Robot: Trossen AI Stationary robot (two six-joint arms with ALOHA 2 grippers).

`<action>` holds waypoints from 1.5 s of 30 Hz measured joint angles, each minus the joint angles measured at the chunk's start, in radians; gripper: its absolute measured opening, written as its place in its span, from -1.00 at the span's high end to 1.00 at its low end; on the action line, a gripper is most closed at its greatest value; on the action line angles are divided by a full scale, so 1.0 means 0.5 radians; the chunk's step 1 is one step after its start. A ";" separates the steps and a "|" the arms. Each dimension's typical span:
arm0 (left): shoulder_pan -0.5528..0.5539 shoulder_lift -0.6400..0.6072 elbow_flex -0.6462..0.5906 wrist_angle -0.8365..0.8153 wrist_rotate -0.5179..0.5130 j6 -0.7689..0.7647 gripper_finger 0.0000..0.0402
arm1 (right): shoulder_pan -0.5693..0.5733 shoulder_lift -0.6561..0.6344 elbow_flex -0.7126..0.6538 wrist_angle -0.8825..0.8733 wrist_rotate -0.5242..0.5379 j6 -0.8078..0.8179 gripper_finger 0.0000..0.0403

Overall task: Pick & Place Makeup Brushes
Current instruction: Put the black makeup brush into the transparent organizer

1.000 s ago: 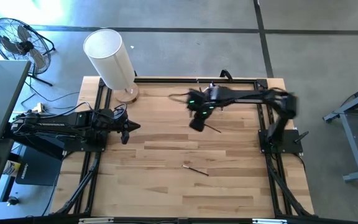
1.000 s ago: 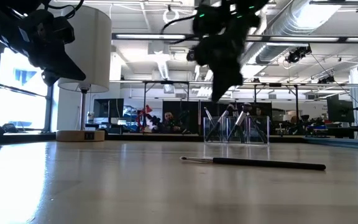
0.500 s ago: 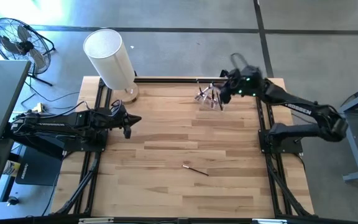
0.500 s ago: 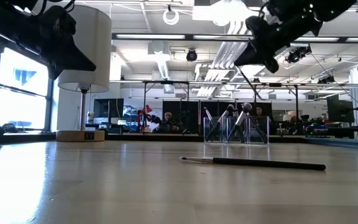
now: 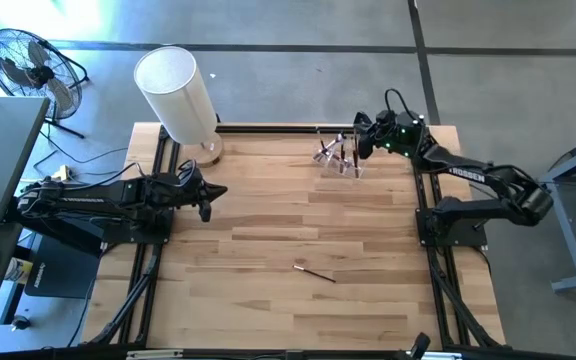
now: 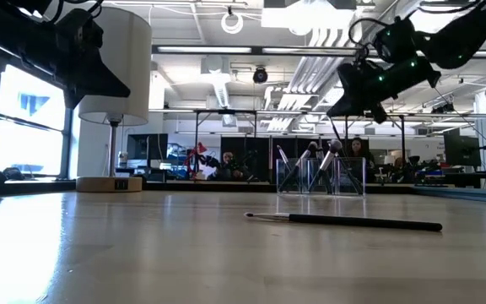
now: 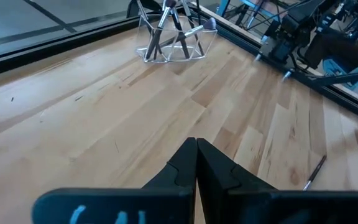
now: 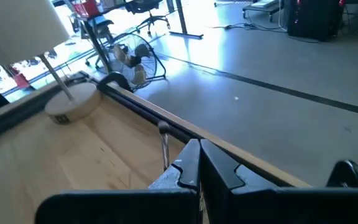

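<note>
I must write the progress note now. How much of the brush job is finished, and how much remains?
Done: several makeup brushes stand in the clear holder at the table's far edge. In hand: the right gripper, shut, is above the holder; a thin brush handle shows just ahead of its fingers. Left: one brush lies on the table. The left gripper waits, shut.

White "TROSSEN" lettering on the right arm [image 5: 465, 172]
</note>
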 joint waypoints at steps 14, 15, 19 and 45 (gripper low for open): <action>0.000 0.000 0.000 0.000 -0.002 -0.005 1.00 | -0.010 0.011 -0.058 -0.251 0.036 -0.008 0.81; 0.000 0.000 0.000 0.000 -0.002 -0.005 1.00 | -0.009 0.011 -0.044 -0.283 0.051 -0.007 0.76; 0.000 0.000 0.000 0.000 -0.002 -0.007 0.99 | -0.003 0.000 0.029 -0.423 0.044 0.065 0.60; -0.001 0.214 0.005 -0.002 -0.063 0.218 0.46 | 1.415 -0.057 0.605 -1.113 0.998 0.507 0.99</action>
